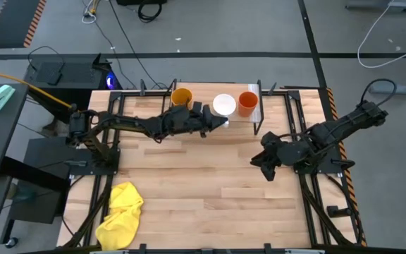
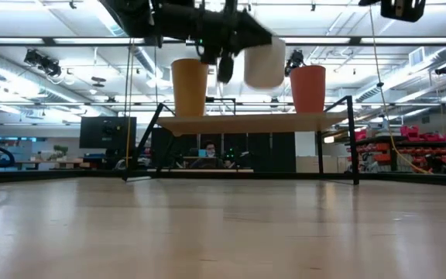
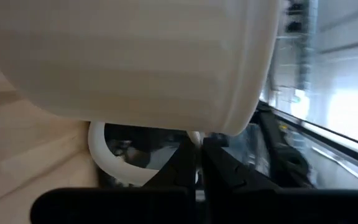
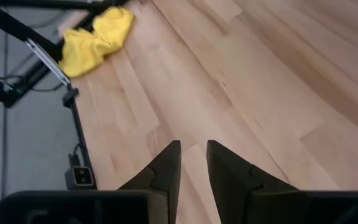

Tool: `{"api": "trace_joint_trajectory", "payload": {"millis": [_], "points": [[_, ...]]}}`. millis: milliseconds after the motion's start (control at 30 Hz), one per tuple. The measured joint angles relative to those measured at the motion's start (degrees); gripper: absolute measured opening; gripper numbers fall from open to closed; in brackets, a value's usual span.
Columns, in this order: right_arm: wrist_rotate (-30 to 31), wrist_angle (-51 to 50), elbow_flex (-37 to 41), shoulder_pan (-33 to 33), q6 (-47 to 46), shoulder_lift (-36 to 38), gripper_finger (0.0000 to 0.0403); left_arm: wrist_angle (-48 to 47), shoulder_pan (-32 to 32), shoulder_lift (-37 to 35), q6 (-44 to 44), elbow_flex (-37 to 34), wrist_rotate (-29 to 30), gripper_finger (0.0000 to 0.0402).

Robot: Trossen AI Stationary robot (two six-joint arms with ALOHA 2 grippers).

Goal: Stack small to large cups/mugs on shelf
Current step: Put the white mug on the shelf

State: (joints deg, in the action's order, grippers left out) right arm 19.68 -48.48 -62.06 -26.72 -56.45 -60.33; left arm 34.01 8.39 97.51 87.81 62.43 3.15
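Shelf (image 1: 210,120), a long light-wood board on thin black legs, lies along the far edge of the table (image 1: 210,190); its long axis runs left to right, and a pale strip closes its right-hand end. Left gripper (image 1: 217,121) reaches over the board with its fingers clamped together on the handle of the white mug (image 1: 223,104). The low view shows the mug held clear above the board, not resting on it, and roughly upright, mouth up; the left wrist view shows the handle loop caught between the closed fingers, with the mug's body just beyond the fingertips. To one side of the fingers stands the yellow-orange cup (image 1: 181,97), upright on the board; to the other side, past the mug, stands the red-orange cup (image 1: 248,103), upright near the pale strip. Right gripper (image 1: 268,166) waits well apart from the shelf, high over bare tabletop, its fingers only slightly apart and holding nothing. A yellow cloth (image 1: 120,206) lies at the near left corner, far from both sets of fingers.

Step in hand, as judged: carrying the mug to its place in the size order. The next move appears to call for lowering it squarely, base level, without nudging either neighbouring cup, before the handle is released.
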Motion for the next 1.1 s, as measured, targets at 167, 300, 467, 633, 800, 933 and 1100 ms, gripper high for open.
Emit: {"api": "trace_joint_trajectory", "payload": {"millis": [167,300,467,633,800,933,1100], "points": [[3.29,-0.28,0.0,-2.37,-1.1,1.68,0.0086,-1.23,1.9,0.0,0.54,-0.07,-0.19,0.0014],[3.85,-0.37,0.0,-2.74,-1.14,1.87,0.0086,-2.07,3.16,0.0,1.97,-0.05,-0.41,0.0014],[4.04,-0.38,0.0,-2.73,-1.09,1.81,0.0086,-6.59,3.71,0.02,2.63,-0.09,-0.43,0.0014],[4.45,-0.37,0.0,-2.73,-1.04,1.79,0.0086,-6.44,4.34,0.29,2.25,-0.07,-0.88,0.0014],[4.42,-0.31,0.0,-2.73,-0.87,1.79,0.0086,-3.96,4.43,2.94,3.01,-0.02,-2.21,0.0014],[4.42,-0.33,0.0,-2.73,-0.87,1.76,0.0086,4.23,4.36,5.61,4.04,-0.04,-2.58,0.0014],[4.39,-0.31,0.0,-2.73,-0.87,1.76,0.0086,5.41,4.32,6.47,3.71,-0.07,-2.02,0.0014]]}}
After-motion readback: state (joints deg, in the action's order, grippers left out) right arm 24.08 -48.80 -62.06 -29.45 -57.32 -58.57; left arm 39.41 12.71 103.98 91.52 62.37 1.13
